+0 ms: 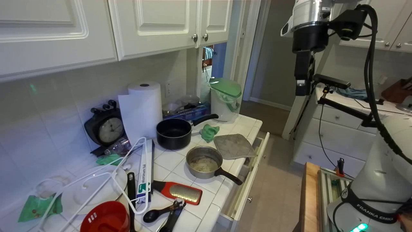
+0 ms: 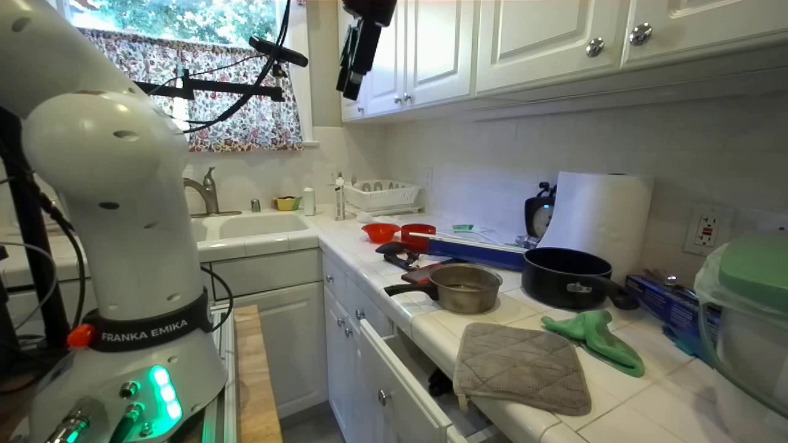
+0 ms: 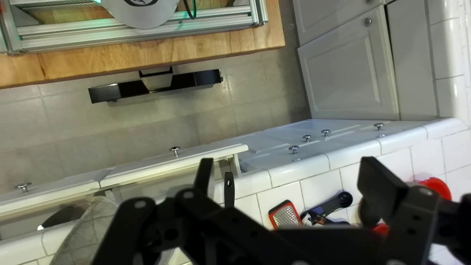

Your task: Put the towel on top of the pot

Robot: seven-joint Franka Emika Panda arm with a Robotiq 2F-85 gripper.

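Note:
The towel [image 1: 236,146], a grey quilted cloth, lies flat on the tiled counter beside the pot, with one edge over an open drawer. It also shows in an exterior view [image 2: 520,368] and partly in the wrist view [image 3: 86,228]. The pot [image 1: 200,174], silver-grey with a dark handle, stands upright and uncovered on the counter; it also shows in an exterior view [image 2: 469,296]. In the wrist view its handle [image 3: 229,187] shows, the rest mostly hidden by the gripper. My gripper [image 1: 304,88] is open and empty, high above and away from the counter; it also shows in the wrist view [image 3: 287,165].
A black pot [image 1: 173,137], a paper-towel roll [image 1: 146,112] and a green cloth [image 1: 209,132] stand or lie near the pot. A red grater [image 1: 183,192] lies beside it. The open drawer [image 2: 400,394] juts out below the counter. Upper cabinets [image 1: 161,29] overhang it.

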